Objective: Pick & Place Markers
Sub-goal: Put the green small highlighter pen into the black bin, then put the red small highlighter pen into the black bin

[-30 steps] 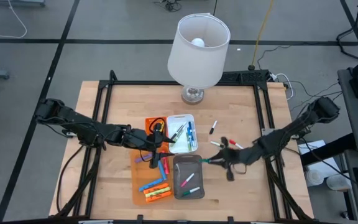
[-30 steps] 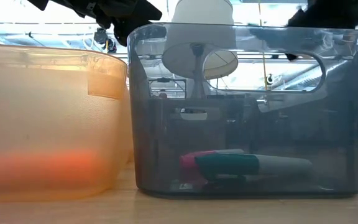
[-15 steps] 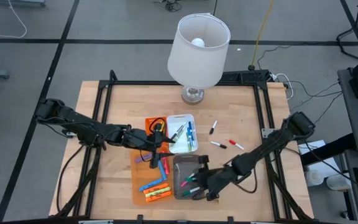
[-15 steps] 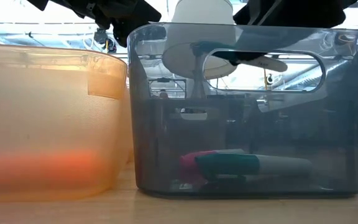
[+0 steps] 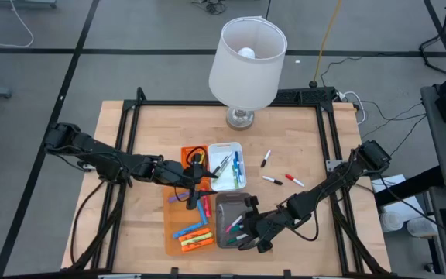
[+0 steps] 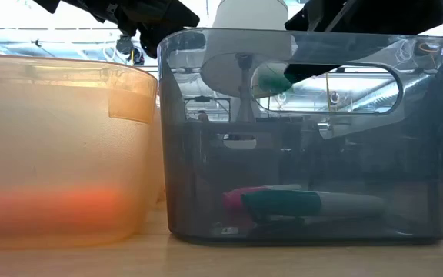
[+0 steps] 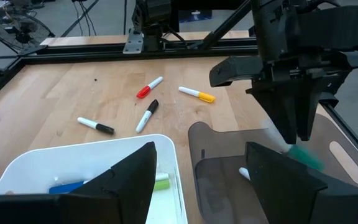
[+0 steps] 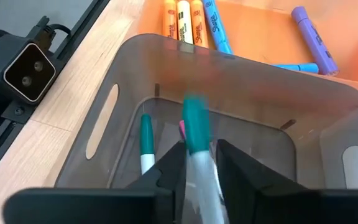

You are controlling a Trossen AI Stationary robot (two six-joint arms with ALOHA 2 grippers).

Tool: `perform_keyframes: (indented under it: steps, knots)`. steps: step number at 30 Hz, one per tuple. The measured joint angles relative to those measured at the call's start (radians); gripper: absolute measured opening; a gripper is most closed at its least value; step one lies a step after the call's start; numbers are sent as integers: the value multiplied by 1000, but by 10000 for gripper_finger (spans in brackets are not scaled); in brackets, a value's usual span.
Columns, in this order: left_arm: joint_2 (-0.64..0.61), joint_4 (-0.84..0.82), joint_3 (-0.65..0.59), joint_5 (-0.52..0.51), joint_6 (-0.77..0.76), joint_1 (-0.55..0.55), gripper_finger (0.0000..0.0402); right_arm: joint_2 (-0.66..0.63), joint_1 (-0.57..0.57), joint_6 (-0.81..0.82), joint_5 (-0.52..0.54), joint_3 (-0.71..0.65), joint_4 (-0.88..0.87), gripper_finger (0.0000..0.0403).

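Right gripper point(image 8: 194, 163) is letting go of my green marker point(image 8: 196, 127), long axis pointing down into the grey bin point(image 5: 224, 203) directly below w/ other markers inside, so release drops straight in; left gripper point(image 7: 197, 180) spread, idle by white tray point(image 7: 73, 165).

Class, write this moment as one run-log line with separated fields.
right hand: letting go of green marker, over grey tray | left hand: open, over white tray | loose markers: on table
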Motion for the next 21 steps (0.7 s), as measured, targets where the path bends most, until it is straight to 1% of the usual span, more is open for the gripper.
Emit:
perform_keyframes:
  steps: [7,9,12,16,18,21]
  knots:
    - [0,0,0,0,0,0,250,0,0,25,1,0,-1,131]
    - [0,0,0,0,0,0,250,-10,0,25,0,0,-32,142]
    - [0,-1,0,0,0,0,250,-46,1,77,1,0,-124,151]
    - [0,-2,0,0,0,0,250,-119,2,230,7,0,-331,150]
    - [0,-2,0,0,0,0,250,-155,2,320,52,-15,-443,145]
    - [0,-1,0,0,0,0,250,-203,2,463,146,-68,-583,138]
